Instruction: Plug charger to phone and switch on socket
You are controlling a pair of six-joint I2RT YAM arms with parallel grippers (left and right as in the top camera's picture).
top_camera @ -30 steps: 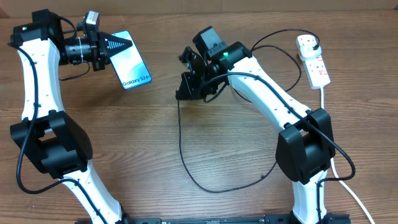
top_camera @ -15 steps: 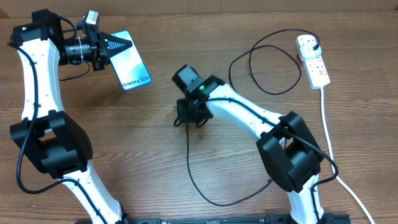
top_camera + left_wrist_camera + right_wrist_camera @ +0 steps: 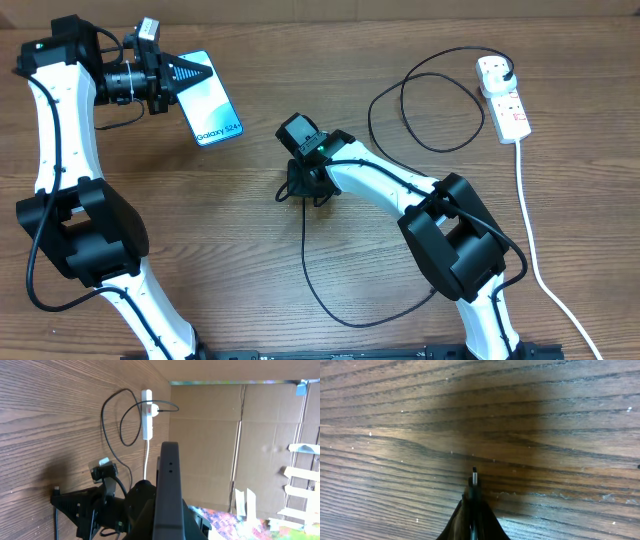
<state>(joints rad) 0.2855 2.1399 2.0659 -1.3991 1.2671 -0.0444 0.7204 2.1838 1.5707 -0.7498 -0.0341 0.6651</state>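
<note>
1. A brown wood table [image 3: 570, 485] with dark lines lies under the right claw [image 3: 472, 505].
2. A dark shadow [image 3: 485, 415] sits on the wood just ahead of that claw.
3. A brown cardboard wall [image 3: 210, 435] stands far past the left claw [image 3: 205, 70]. White tape strips [image 3: 300, 477] are stuck on it.

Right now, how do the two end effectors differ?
The left end effector grips the phone at far left; the right end effector grips the charger tip mid-table. Left points sideways; right points down at the table. Both are shut.
</note>
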